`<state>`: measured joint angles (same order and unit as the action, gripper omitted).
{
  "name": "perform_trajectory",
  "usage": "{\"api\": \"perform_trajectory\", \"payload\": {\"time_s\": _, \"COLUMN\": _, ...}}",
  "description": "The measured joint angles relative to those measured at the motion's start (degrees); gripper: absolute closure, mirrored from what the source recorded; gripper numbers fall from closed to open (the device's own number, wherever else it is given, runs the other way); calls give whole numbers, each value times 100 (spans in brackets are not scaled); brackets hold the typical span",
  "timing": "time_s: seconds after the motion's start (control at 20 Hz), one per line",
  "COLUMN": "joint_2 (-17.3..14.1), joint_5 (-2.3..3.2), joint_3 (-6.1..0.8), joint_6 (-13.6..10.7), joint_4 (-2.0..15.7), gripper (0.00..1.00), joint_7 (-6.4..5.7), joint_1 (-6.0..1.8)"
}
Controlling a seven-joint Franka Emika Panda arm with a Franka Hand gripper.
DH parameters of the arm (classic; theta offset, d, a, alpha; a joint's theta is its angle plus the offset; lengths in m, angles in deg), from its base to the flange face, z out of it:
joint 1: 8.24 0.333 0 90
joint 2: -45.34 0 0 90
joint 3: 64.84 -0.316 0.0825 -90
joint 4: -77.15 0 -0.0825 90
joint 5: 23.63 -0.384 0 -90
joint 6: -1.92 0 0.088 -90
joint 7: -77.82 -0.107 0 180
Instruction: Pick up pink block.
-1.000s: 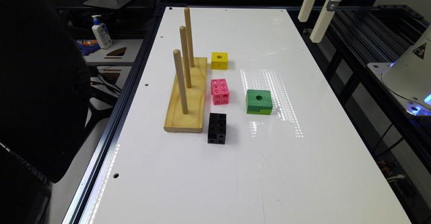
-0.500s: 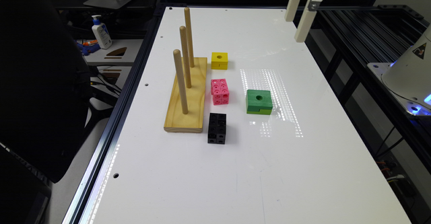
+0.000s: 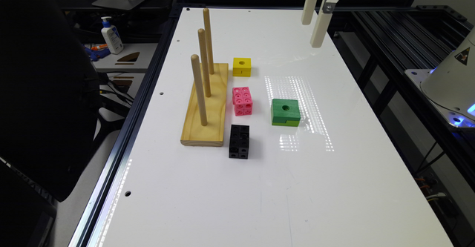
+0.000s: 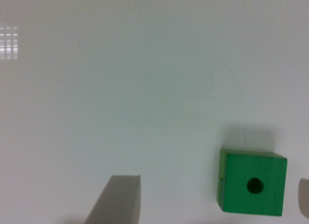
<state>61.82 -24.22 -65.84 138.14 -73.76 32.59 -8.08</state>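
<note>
The pink block (image 3: 242,101) lies on the white table (image 3: 259,187), between the wooden peg base and a green block. It is a short oblong of joined cubes with round holes. My gripper (image 3: 312,34) hangs high over the far end of the table toward the exterior view's right, well away from the pink block. In the wrist view the gripper (image 4: 212,183) is open, one finger (image 4: 118,200) showing wide apart from the other at the picture's edge, with nothing held.
A wooden base with three upright pegs (image 3: 206,106) stands beside the pink block. A yellow cube (image 3: 242,66) lies beyond it, a black block (image 3: 239,141) nearer, and a green block with a hole (image 3: 285,112) (image 4: 252,187) to the exterior view's right.
The gripper has moved steadily toward the exterior view's left over the far end of the table. The blocks have not moved.
</note>
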Motion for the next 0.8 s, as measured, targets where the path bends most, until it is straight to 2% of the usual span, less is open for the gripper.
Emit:
{"api": "perform_trajectory", "payload": {"time_s": 0.5, "joint_2": -600, "joint_5": 0, "joint_3": -15, "joint_6": 1, "joint_4": 607, "gripper": 0, "joint_7": -3, "joint_1": 2}}
{"api": "perform_trajectory", "payload": {"time_s": 0.8, "joint_2": -805, "joint_5": 0, "joint_3": -19, "joint_6": 1, "joint_4": 770, "gripper": 0, "joint_7": -4, "joint_1": 2}}
